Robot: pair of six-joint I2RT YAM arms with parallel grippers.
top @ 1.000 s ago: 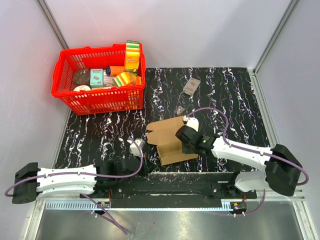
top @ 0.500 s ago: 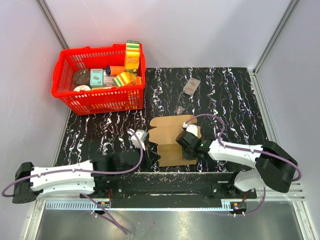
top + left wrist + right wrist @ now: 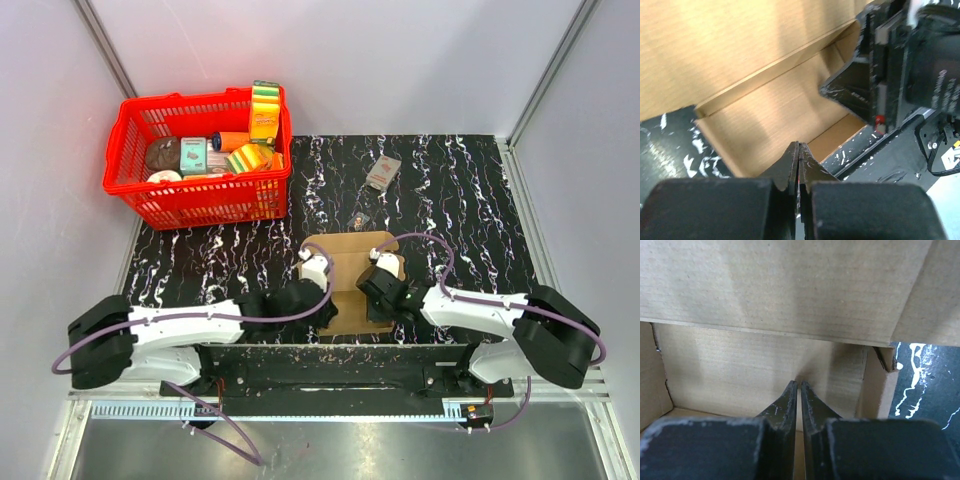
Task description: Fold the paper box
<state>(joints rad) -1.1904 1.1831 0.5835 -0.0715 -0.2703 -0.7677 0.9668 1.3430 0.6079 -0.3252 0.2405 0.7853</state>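
The paper box [image 3: 348,250] is plain brown cardboard, partly folded, lying at the near middle of the black marbled table. My left gripper [image 3: 328,296] is shut and empty at the box's left side. In the left wrist view its tips [image 3: 799,146] rest over the box's floor [image 3: 765,110], with a raised wall behind. My right gripper [image 3: 362,290] is at the box's right side and also shows in the left wrist view [image 3: 900,65]. In the right wrist view its shut tips [image 3: 799,384] are over the floor of the box [image 3: 775,290].
A red basket [image 3: 200,170] with several packaged goods stands at the back left. A small grey-and-red packet [image 3: 382,172] lies at the back, and a tiny dark item [image 3: 360,218] lies just beyond the box. The black rail [image 3: 330,375] runs along the near edge.
My left arm has swung right until its gripper reached the box's left side. My right gripper has shifted slightly left into the box. The box has turned squarer and its sides stand more upright.
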